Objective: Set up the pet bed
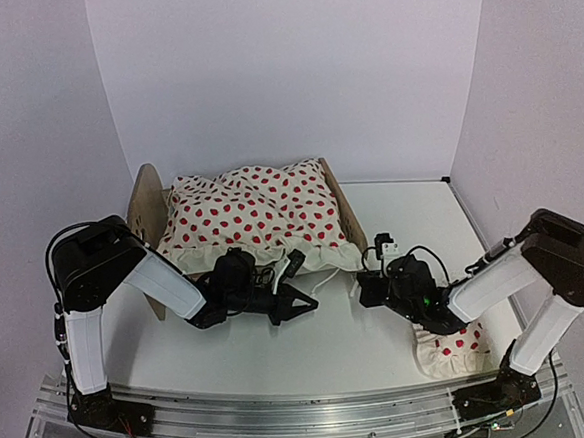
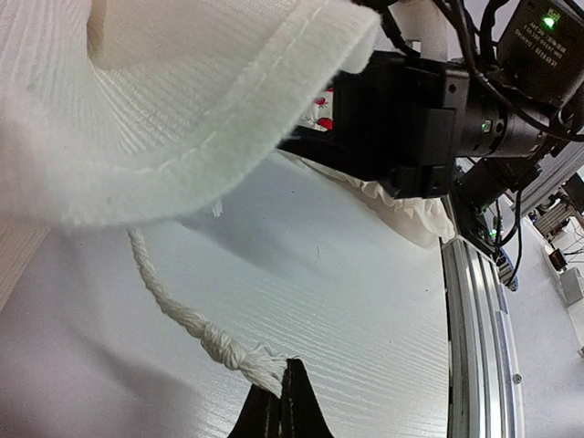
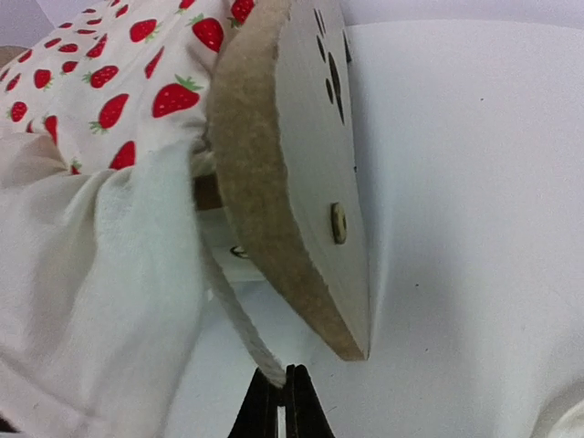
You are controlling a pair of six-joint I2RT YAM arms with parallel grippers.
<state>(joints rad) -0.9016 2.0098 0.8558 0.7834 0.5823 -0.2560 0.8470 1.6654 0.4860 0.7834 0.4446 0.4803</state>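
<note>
While L end effector [image 2: 281, 388] nips frayed twisted cord [image 2: 173, 306], blanket [image 1: 251, 210] drapes plywood bed [image 1: 147, 204].

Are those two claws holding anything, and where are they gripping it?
Yes. The left tool pinches the frayed, knotted end of a white cord running from the strawberry blanket; the right tool pinches the end of a similar cord.

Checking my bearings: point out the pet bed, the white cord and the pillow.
pet bed [image 3: 260, 155]: right wrist view, thick edge of its end board.
white cord [image 2: 178, 306]: left wrist view, middle of the twisted strand.
pillow [image 1: 452, 358]: top view, spotted front part.
</note>
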